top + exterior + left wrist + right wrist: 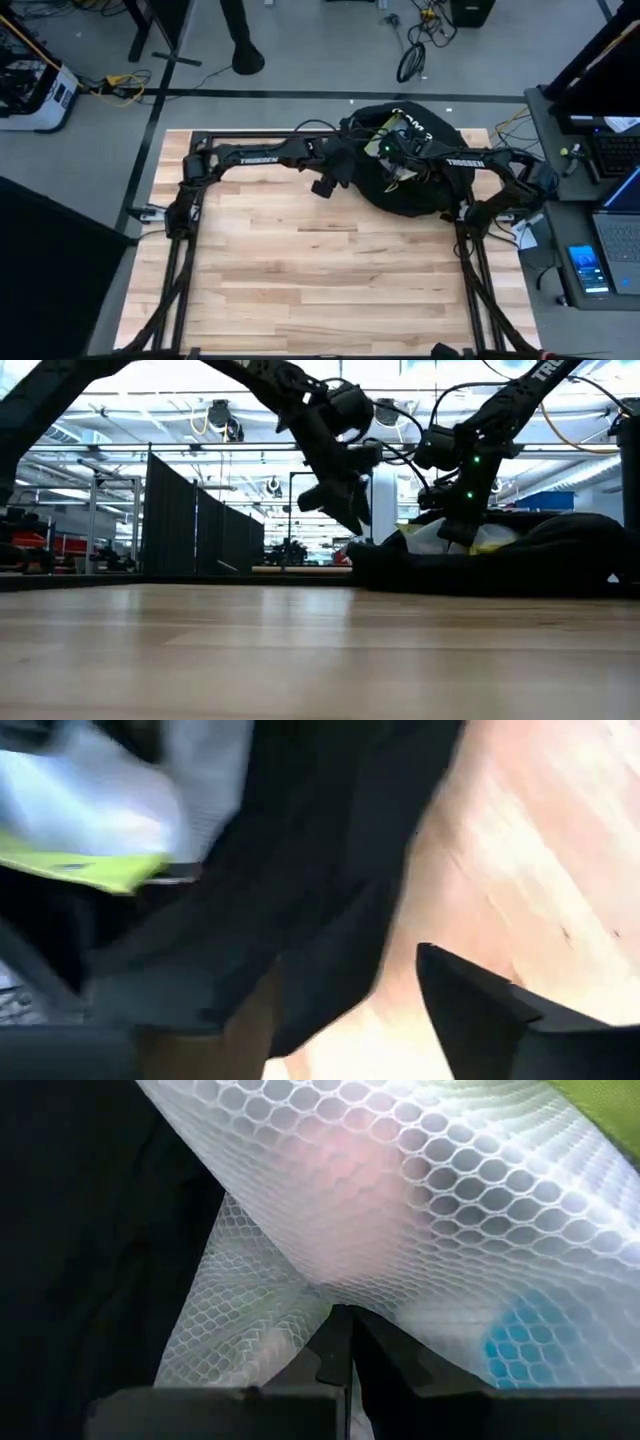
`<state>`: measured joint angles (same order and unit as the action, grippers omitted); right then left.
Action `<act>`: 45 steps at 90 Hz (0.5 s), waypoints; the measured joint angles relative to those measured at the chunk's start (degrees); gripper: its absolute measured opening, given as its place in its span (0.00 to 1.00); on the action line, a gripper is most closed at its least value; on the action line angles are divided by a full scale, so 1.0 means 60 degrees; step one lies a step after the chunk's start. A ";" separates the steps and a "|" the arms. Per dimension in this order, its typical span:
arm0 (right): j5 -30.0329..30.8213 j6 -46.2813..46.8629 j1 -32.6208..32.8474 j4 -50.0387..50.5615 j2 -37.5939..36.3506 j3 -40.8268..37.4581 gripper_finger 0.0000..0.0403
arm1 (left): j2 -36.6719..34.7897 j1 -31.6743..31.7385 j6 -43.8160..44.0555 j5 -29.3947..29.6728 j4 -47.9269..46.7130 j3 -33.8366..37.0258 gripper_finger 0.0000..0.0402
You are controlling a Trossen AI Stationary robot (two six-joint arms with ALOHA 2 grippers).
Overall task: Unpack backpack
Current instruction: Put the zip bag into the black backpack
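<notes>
The black backpack (415,165) lies on the table's far right part, its opening up. A white mesh pouch (400,1200) with a yellow-green edge shows in the opening (440,540). My right gripper (342,1342) reaches down into the backpack and is shut on this pouch. My left gripper (335,500) hangs open above the table at the backpack's left edge (300,960), with one finger (480,1015) over bare wood. Whether it touches the fabric, I cannot tell. My right gripper pinches a gathered fold of the white mesh pouch (330,1295) between its two fingers, which come slanting down from the table's right side. The pouch spreads out beyond the fingers and lies inside the backpack's opening, against the black fabric.
Bare wooden tabletop (320,270) stretches over the whole near and left part. A laptop (620,215) and a phone (587,270) lie on a side desk beyond the right edge. Cables (415,55) lie on the floor behind the table.
</notes>
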<state>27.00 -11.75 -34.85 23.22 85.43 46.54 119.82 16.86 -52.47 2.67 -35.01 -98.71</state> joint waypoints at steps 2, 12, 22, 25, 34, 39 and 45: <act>-0.0007 0.0025 0.0000 -0.0002 0.0000 0.0000 0.00 | 0.0050 -0.0039 -0.0034 0.0078 0.0011 0.0038 0.58; -0.0020 0.0094 0.0007 -0.0021 0.0007 -0.0003 0.00 | 0.0471 -0.0238 -0.0079 0.0735 0.0595 0.0075 0.61; -0.0175 0.0134 0.0004 -0.0035 0.0007 -0.0007 0.00 | 0.0922 -0.0343 -0.0086 0.0874 0.0928 0.0058 0.61; -0.0228 0.0134 0.0007 -0.0025 0.0007 -0.0011 0.00 | 0.1043 -0.0355 -0.0083 0.0990 0.0874 0.0064 0.61; -0.0259 0.0132 0.0006 -0.0022 0.0007 -0.0011 0.00 | 0.1352 -0.0413 -0.0068 0.1594 0.1246 0.0070 0.60; -0.0276 0.0135 0.0007 -0.0023 0.0007 -0.0011 0.00 | 0.1497 -0.0443 -0.0061 0.1781 0.1555 0.0066 0.56; -0.0283 0.0135 0.0007 -0.0018 0.0007 -0.0011 0.00 | 0.1539 -0.0480 -0.0060 0.2070 0.1669 0.0075 0.49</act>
<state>25.30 -10.94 -34.81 23.11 85.47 46.48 129.05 13.98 -52.84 15.09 -25.00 -98.26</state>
